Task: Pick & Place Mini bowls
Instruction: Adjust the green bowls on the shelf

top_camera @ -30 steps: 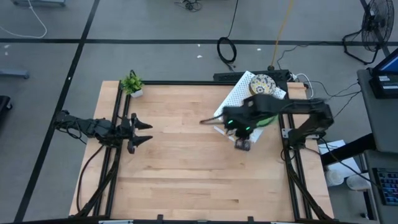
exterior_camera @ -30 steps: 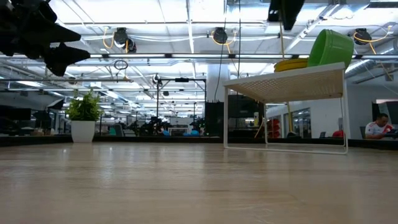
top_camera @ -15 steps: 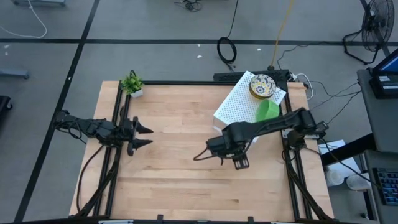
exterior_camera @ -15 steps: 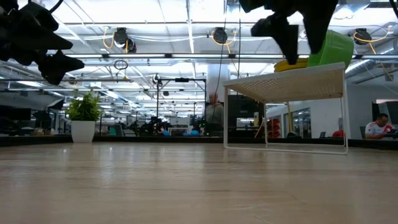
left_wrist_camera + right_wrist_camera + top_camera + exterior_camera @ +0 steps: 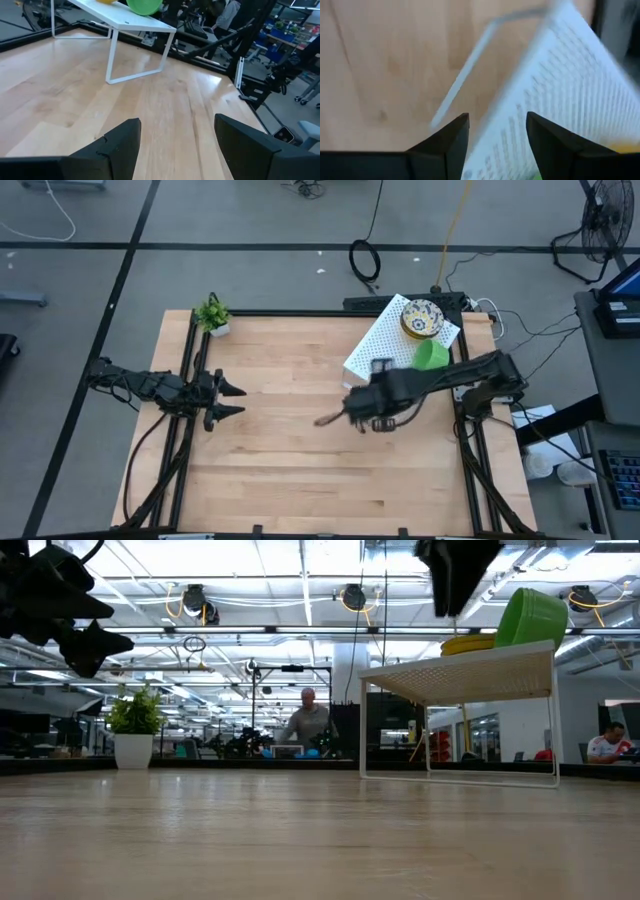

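On the white rack (image 5: 385, 340), green bowl (image 5: 432, 356) half-hidden.

No legible text, label, brand, number or sign anywhere in these views.

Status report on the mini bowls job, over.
Both grippers open, empty: left gripper at table's left edge, right gripper beside white rack. Green bowl and floral bowl on rack. Nothing in the way.
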Robot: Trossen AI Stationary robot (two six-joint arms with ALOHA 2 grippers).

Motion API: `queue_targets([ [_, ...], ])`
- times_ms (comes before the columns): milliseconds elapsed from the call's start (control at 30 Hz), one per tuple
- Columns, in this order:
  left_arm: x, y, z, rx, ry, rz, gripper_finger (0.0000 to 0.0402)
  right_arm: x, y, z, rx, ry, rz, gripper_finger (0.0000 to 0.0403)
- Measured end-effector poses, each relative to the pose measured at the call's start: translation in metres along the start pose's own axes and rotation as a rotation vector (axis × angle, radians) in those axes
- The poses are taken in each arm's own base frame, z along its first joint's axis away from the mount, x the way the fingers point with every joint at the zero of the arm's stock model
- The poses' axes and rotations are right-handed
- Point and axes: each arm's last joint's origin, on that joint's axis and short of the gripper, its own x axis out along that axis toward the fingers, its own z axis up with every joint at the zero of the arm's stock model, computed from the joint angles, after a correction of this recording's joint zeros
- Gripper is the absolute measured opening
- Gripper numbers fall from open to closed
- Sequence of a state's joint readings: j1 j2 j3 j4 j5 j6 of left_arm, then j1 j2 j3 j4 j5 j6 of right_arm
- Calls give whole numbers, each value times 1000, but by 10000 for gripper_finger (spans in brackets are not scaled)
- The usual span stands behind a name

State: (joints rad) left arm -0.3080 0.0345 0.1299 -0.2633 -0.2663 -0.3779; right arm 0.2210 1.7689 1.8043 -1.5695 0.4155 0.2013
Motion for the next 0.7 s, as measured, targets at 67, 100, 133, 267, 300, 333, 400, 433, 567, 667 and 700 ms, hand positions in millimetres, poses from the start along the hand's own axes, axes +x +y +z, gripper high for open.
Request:
queue_targets([
  [67, 0, 0, 0, 0, 3, 0, 253, -11, -13, -9, 200, -29, 27, 183],
  [100, 0, 0, 0, 0, 3, -1, 253, -16, -20, -14, 295, -44, 62, 181],
  [133, 0, 0, 0, 0, 4, -3, 253, -21, -26, -19, 382, -47, 116, 178],
  [267, 0, 0, 0, -10, 4, -2, 253, -44, -55, -50, 690, -59, 321, 156],
  [300, 0, 0, 0, -10, 4, -3, 253, -50, -60, -60, 750, -79, 341, 147],
  [333, 0, 0, 0, -9, 4, -2, 253, -56, -65, -70, 808, -99, 352, 136],
  [400, 0, 0, 0, -9, 4, -2, 253, -65, -75, -89, 905, -142, 351, 108],
  [433, 0, 0, 0, -10, 5, -3, 253, -68, -79, -98, 944, -166, 354, 90],
  [567, 0, 1, -2, -7, 18, 2, 253, -78, -90, -134, 995, -255, 331, 14],
  [667, 0, 1, -3, -4, 35, 9, 253, -80, -95, -157, 1022, -334, 262, 9],
  [700, 0, 1, -4, -6, 39, 11, 253, -80, -96, -163, 1035, -352, 230, 7],
])
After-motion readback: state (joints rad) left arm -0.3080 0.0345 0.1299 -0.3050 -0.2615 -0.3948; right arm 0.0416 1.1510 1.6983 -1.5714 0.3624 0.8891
